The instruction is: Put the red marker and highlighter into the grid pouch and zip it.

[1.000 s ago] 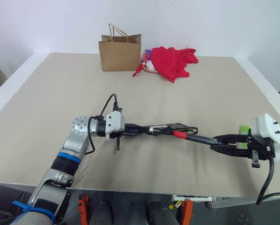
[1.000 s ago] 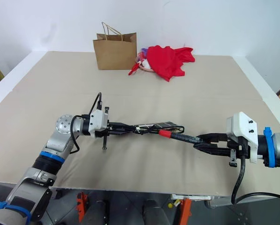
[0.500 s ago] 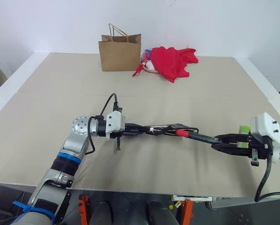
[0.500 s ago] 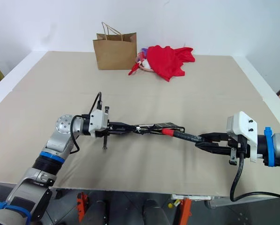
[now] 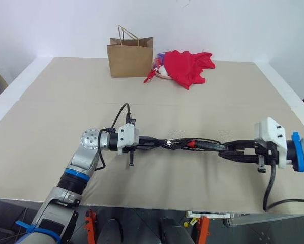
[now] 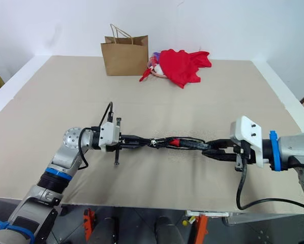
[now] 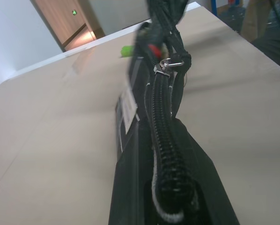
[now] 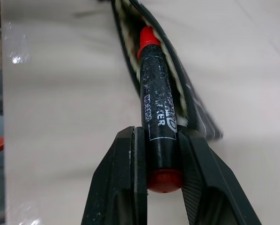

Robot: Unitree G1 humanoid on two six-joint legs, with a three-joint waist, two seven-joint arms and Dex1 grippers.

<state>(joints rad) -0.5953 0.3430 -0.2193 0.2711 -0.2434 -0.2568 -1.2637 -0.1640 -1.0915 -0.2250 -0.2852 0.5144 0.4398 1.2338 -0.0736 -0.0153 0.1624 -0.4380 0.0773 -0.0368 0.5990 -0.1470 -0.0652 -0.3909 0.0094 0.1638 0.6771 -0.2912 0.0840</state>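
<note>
The short, thick red marker with a black printed barrel (image 8: 157, 112) is pinched at its rear end between the right gripper's (image 8: 161, 159) two black fingers, its red tip already nosing into the open mouth of the flat black fabric pouch with white grid lines (image 7: 144, 140). The pouch hangs above the beige table (image 5: 50, 112), held by one end in the left gripper (image 5: 142, 143), whose fingers are pressed together on the fabric. The marker looks light, stiff and smooth, so a grip on the tail suits pushing it in lengthwise, though it could slip or pivot. The pouch is soft and floppy; holding it near the zipper end should keep the mouth from sagging shut. A lime-green speck (image 7: 126, 50), probably the highlighter, lies farther off on the table. A brown paper bag (image 5: 130, 57) and red cloth heap (image 5: 188, 66) sit at the far edge.
</note>
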